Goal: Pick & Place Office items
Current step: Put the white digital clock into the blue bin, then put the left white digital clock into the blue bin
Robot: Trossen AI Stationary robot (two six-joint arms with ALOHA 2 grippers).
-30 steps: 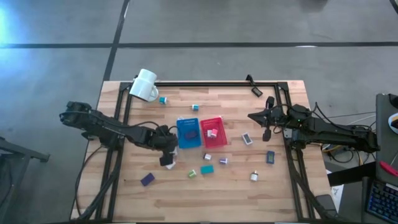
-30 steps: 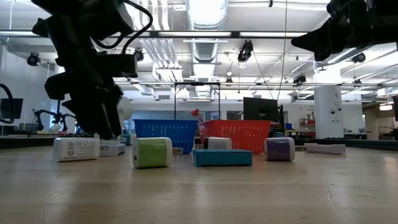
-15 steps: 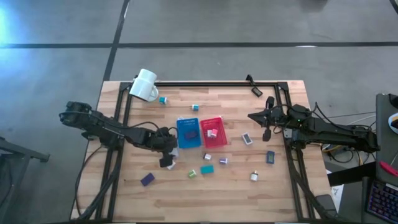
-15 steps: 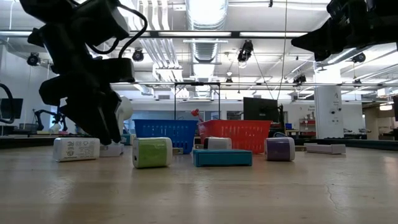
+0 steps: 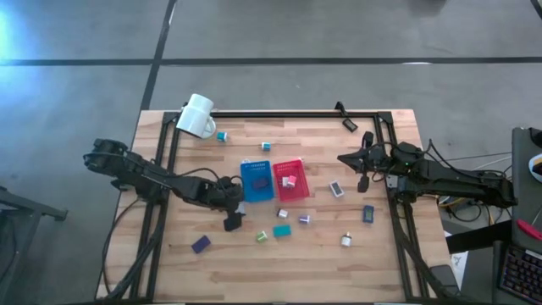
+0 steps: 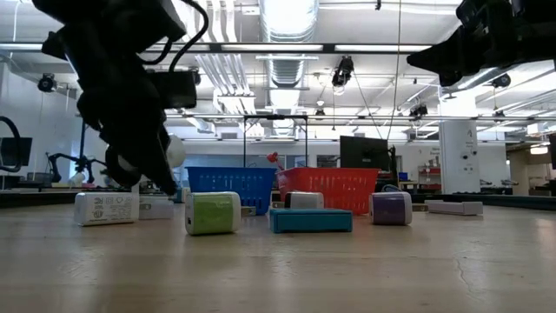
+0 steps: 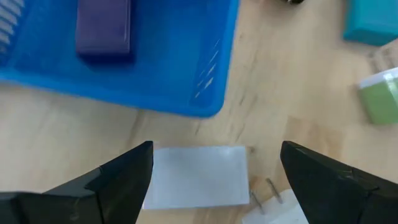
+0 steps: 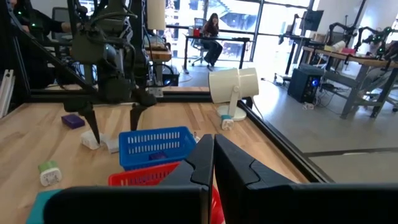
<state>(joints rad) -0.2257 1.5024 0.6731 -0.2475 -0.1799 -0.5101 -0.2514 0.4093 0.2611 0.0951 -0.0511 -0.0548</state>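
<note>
My left gripper point(image 5: 230, 219) is open, pointing down just near of the blue tray point(image 5: 257, 181). In the left wrist view its fingers stand on either side of a flat white block point(image 7: 196, 182) lying on the table, and a white plug block point(image 7: 273, 208) lies beside it. A purple block point(image 7: 102, 28) sits in the blue tray. A green block point(image 5: 262, 236), a teal block point(image 5: 282, 230), a purple block point(image 5: 303, 219) and a dark blue block point(image 5: 368, 213) lie scattered on the table. My right gripper point(image 5: 361, 166) is shut and raised near the table's right edge.
A red tray point(image 5: 290, 180) with a white item stands right of the blue one. A white lamp stands at the far left corner. A dark purple block point(image 5: 201, 245) lies near left. Small teal pieces point(image 5: 222, 135) sit far left. A black frame borders the table.
My left gripper has shifted slightly toward the table's right and tipped over the white blocks beside the blue tray. The blocks have stayed where they were.
</note>
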